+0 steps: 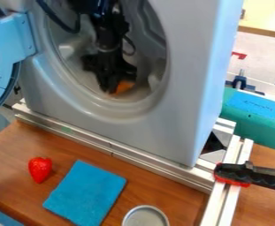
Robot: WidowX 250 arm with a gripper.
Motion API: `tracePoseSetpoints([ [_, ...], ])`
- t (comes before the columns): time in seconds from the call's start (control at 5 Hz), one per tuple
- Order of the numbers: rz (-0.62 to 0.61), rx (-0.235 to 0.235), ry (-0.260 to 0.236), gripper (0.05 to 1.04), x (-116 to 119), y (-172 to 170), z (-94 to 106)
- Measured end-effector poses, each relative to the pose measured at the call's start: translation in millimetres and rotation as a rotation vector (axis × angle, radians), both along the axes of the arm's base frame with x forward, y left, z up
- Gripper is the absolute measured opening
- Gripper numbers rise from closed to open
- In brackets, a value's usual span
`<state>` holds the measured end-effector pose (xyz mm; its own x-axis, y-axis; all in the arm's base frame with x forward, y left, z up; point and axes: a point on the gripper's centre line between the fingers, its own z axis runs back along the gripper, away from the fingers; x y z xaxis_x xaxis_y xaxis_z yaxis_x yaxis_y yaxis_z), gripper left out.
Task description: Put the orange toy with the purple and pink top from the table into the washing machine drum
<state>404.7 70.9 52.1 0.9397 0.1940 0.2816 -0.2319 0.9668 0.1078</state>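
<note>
The black gripper [112,84] hangs inside the round drum opening of a grey front-loading washing machine [181,88]. Low in the drum, an orange item [124,87] lies right beside the gripper's lower end, partly covered by it; whether the two touch is unclear. On the brown wooden table [9,150] in front of the machine are a red strawberry [40,169] and, to its right, a flat blue cloth [86,193]. A round silvery lid or tin [145,216] sits at the bottom edge.
The machine's light-blue door [20,37] stands open at the left. Metal rails [112,147] run along the machine's base and down the right side, where a black-and-red clamp [246,175] grips them. Behind at the right is a green rounded object [254,121] with a blue patch.
</note>
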Motion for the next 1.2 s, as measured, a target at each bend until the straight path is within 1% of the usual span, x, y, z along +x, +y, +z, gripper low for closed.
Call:
tracePoseSetpoints([
  [0.2,0.013,-0.012,-0.020,0.584,-15.4,-2.9,3.2],
  [0.4,0.046,-0.012,-0.076,0.884,-29.3,-3.5,25.8],
  [0.6,0.069,0.016,-0.091,1.010,-55.4,-1.7,48.5],
  [0.8,0.087,0.068,-0.001,1.005,-90.6,5.1,61.5],
  [1.0,0.179,0.113,0.189,1.003,-137.4,37.0,50.8],
  [1.2,0.221,0.131,0.282,1.003,-166.9,51.9,33.5],
])
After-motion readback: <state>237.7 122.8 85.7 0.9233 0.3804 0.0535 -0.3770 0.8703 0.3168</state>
